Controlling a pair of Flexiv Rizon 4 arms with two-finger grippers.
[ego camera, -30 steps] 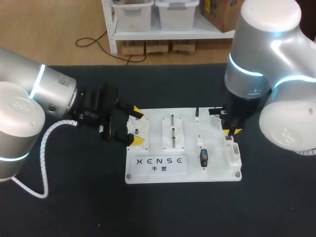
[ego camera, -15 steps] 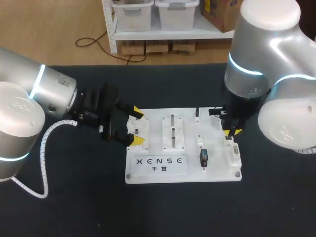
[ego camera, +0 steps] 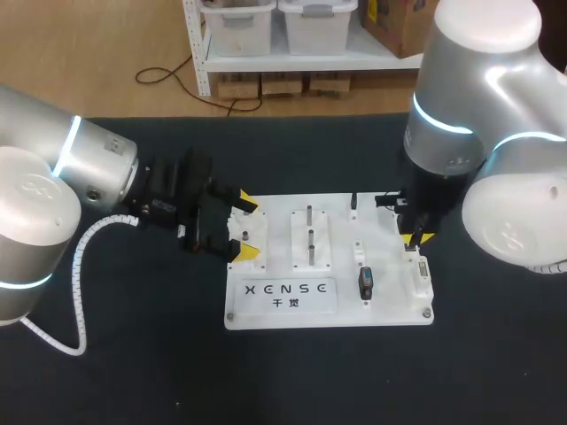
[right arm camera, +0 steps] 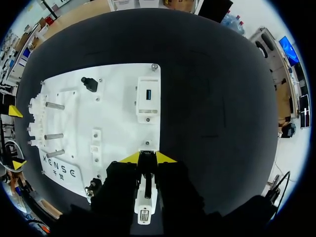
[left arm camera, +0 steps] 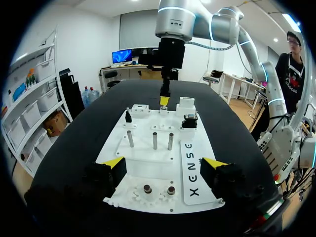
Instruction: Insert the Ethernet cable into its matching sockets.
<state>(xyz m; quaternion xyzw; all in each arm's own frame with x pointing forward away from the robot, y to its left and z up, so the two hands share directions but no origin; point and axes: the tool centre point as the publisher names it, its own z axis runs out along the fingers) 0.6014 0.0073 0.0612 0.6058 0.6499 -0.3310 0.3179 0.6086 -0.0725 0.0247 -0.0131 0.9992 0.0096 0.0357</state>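
The white task board [ego camera: 341, 211] lies mid-table. My right gripper [ego camera: 413, 237] hangs over its right edge, fingers nearly together and shut on a small dark Ethernet plug [right arm camera: 147, 162]. Directly under the plug sits a white socket block [right arm camera: 145, 200], midway along the board's right edge. My left gripper [ego camera: 247, 227] is open, its yellow tips straddling the board's left end. In the left wrist view, the left gripper [left arm camera: 165, 165] spans the gear block, and the right gripper [left arm camera: 164, 98] hovers at the far end.
Three upright metal pegs [left arm camera: 154, 140] stand mid-board. A black connector [ego camera: 365, 282] sits left of the socket block. A second white block with a blue port [right arm camera: 148, 98] lies ahead of the right gripper. Dark tabletop [ego camera: 354, 381] surrounds the board.
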